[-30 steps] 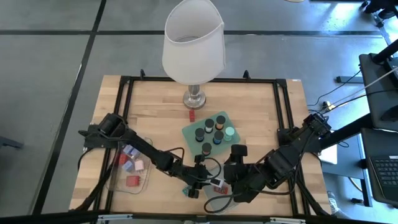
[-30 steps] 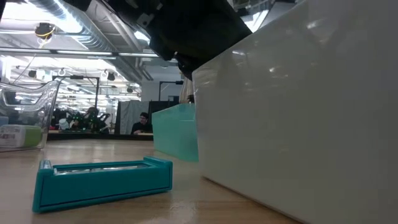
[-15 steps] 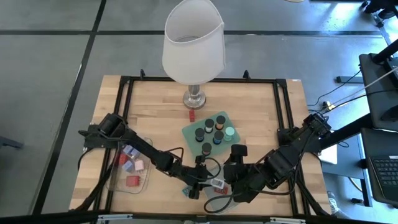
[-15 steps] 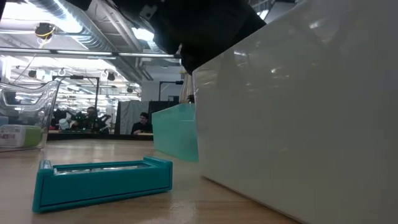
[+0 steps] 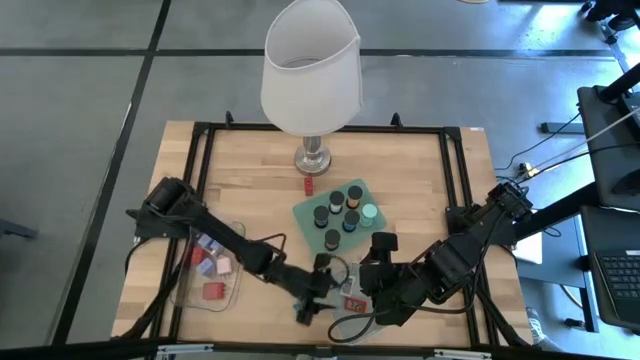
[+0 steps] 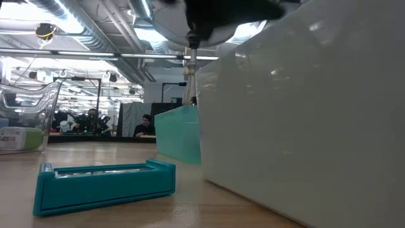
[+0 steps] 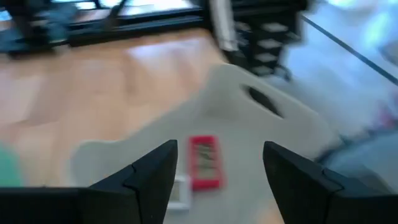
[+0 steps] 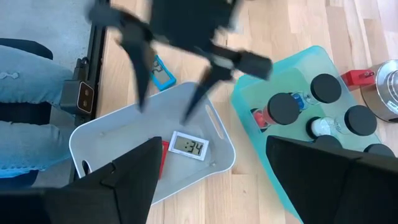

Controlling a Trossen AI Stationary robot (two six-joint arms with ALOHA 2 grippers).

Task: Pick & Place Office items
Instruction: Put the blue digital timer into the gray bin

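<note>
In the right wrist view a white handled tray [image 8: 93, 134] lies on the table with a white rectangle showing digits [image 8: 189, 147] and a red rectangle [image 7: 204, 162] flat on its floor. My left gripper [image 8: 165, 112] hangs open above that tray, touching nothing. My right gripper [image 8: 214, 146] stands open higher over the same tray. A teal rectangle [image 8: 160, 71] lies flat on the wood beside the tray. Several dark cylinders [image 5: 340, 210] stand upright in a mint-green tray [image 8: 249, 93].
A clear bin [image 5: 215, 275] with small blocks sits at the near left. A white-shaded lamp [image 5: 310, 70] stands at the far middle, with a red block [image 5: 309, 185] near its foot. A person's legs [image 8: 25, 68] show beyond the table's near edge.
My left gripper has risen from just above the white tray, climbing out of the top of the low view. In the high view it has drawn a little toward the table's near edge. The teal rectangle has stayed where it was.
</note>
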